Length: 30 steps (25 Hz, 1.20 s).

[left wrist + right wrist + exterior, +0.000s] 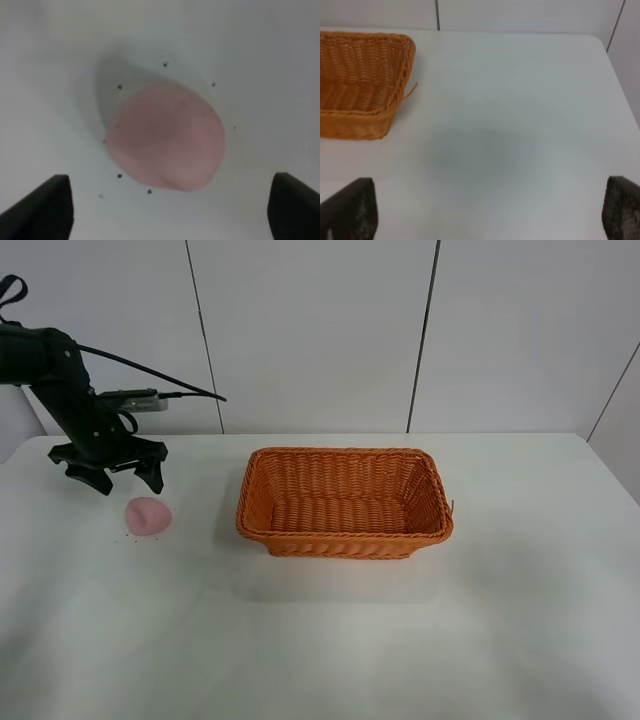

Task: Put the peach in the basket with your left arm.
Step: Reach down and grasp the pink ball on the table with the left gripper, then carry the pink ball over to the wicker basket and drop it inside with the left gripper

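Note:
The pale pink peach lies on the white table, left of the orange wicker basket, which is empty. My left gripper is open and empty. It hovers just behind and to the left of the peach, not touching it. In the left wrist view the peach lies between and ahead of the two dark fingertips, with the gripper spread wide. My right gripper is open and empty over bare table, to the right of the basket. The right arm does not show in the exterior view.
The white table reaches to a white panelled wall at the back. The left arm's black cable trails behind the arm. A loose wicker strand sticks out of the basket's right corner.

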Available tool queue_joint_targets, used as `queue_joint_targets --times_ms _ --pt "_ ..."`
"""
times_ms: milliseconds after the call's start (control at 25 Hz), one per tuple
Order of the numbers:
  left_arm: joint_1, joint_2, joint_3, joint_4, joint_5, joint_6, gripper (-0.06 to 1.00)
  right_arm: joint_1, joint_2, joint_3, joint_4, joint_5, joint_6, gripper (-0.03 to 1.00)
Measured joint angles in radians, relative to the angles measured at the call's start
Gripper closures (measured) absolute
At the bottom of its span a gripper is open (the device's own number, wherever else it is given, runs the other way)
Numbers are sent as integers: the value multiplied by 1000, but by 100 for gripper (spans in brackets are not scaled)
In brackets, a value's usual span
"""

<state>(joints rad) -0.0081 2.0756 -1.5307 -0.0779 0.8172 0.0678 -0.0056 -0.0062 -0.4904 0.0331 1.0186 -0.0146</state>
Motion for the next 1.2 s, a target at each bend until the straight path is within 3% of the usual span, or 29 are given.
queue_joint_targets --times_ms 640,720,800,960,1080,1200 --pt "-10 130 -1 -1 -71 0 13 0 0 0 0 0 0 27" --pt "-10 132 -1 -1 -76 0 17 0 0 0 0 0 0 27" --pt "-10 132 -1 -1 -77 -2 31 0 0 0 0 0 0 27" --pt "-10 132 -18 9 -39 -11 76 0 0 0 0 0 0 27" --pt "-10 123 -76 42 51 -41 87 0 0 0 0 0 0 27" --pt "-10 96 -156 64 149 -55 89 0 0 0 0 0 0 27"
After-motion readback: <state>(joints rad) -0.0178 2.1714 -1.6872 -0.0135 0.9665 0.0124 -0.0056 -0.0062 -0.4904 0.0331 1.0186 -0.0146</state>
